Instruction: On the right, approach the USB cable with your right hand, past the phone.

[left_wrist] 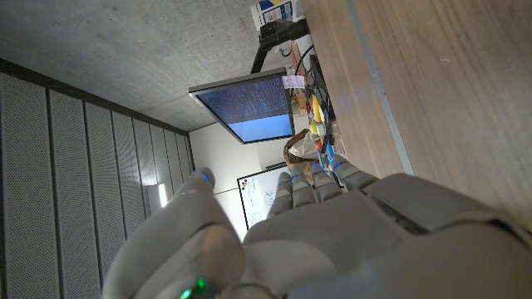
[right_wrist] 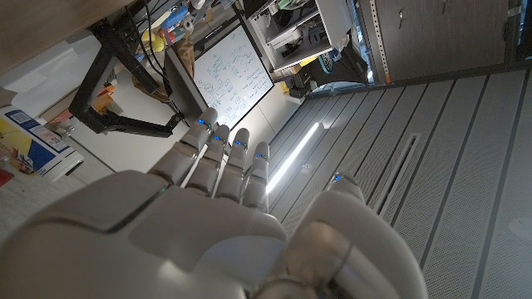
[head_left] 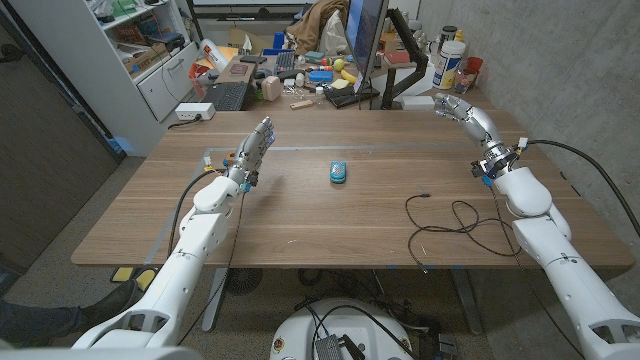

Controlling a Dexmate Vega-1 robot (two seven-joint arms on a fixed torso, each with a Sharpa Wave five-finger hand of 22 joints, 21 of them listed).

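Observation:
A black USB cable [head_left: 462, 222] lies in loose loops on the wooden table [head_left: 300, 215], near the front right. A small blue phone [head_left: 339, 173] lies at the table's middle. My right hand [head_left: 458, 110] is raised over the far right of the table, fingers partly bent and apart, holding nothing, well behind the cable. In the right wrist view my right hand [right_wrist: 216, 224] points its fingers [right_wrist: 220, 158] off the table. My left hand [head_left: 256, 142] stands raised at the left, fingers extended, empty; it also shows in the left wrist view [left_wrist: 316, 241].
A monitor on a black stand [head_left: 372, 50] rises at the table's far edge, with a keyboard [head_left: 228, 96], bottles [head_left: 452, 62] and clutter behind. A power strip [head_left: 194, 112] sits at the far left corner. Shelves [head_left: 135, 45] stand beyond.

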